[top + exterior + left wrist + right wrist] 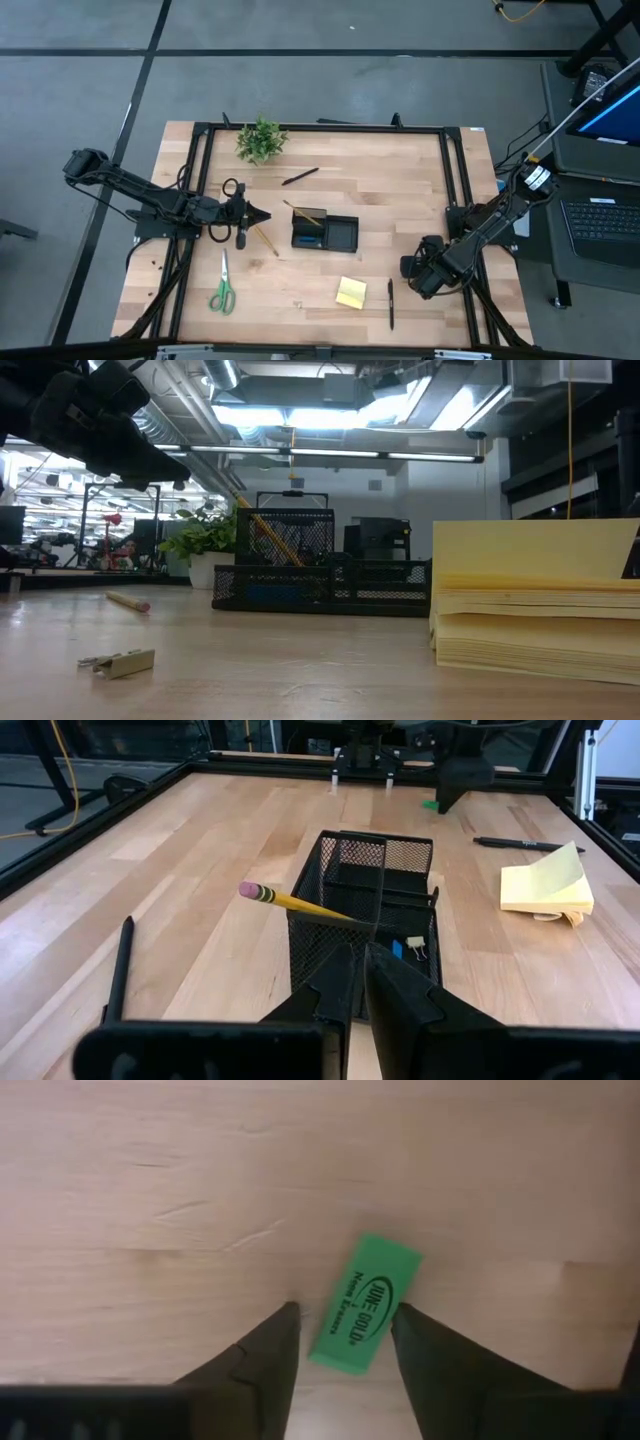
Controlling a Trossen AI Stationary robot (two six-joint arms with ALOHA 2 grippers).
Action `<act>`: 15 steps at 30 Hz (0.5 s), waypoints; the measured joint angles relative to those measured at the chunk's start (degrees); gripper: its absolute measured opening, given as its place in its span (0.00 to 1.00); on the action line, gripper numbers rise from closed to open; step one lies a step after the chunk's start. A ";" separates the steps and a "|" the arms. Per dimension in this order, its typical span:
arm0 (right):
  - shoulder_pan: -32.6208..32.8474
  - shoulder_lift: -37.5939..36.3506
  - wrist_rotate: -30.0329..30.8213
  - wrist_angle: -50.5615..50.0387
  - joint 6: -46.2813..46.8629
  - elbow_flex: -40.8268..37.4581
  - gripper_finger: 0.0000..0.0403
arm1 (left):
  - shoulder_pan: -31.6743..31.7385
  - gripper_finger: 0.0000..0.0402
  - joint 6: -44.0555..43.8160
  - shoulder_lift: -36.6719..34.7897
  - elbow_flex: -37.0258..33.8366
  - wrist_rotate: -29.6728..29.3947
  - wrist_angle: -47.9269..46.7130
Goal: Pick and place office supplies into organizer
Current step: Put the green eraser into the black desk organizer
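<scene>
Eraser [364, 1303] dead centre between the fingers of the right gripper [345, 1342], a small green block lying flat on the bare wood at the table's [400, 190] near right corner. The jaws stand part open, one finger [262, 1355] on each long side, neither touching as far as the wrist view shows. The eraser sits askew to them, so a plain close would catch it corner-first and spin it. Best play: turn the wrist to square the pads with the long edges, drop until the tips nearly brush the wood, then close gently. It's light and rubbery, so it should hold with a modest squeeze.

From above, the right gripper [422, 270] hangs low by the right rail, well apart from the organizer [325, 233] in the middle of the table. That black mesh tray already has a pencil [290, 901] leaning out of its tall section and something small and blue in a low compartment, though I can't say what. The carry runs clear of the sticky pad [351, 292] and a black pen [390, 303], but lift first.

Left gripper [360, 982] waits just beside the organizer's left end, fingers nearly together and empty. Scissors [222, 292], a second pencil [265, 240] and another pen [299, 176] lie loose on the wood.
</scene>
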 joint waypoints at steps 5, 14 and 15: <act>-0.02 0.00 0.68 0.58 -2.25 -0.02 0.32 | -0.01 0.07 0.00 0.00 0.00 0.00 0.00; -0.04 0.04 1.19 1.07 -8.63 -0.04 0.20 | 0.00 0.07 -0.06 0.00 0.00 0.02 0.00; -0.04 0.04 1.19 1.09 -9.28 -0.04 0.20 | -0.01 0.07 -0.13 0.00 0.00 0.02 0.00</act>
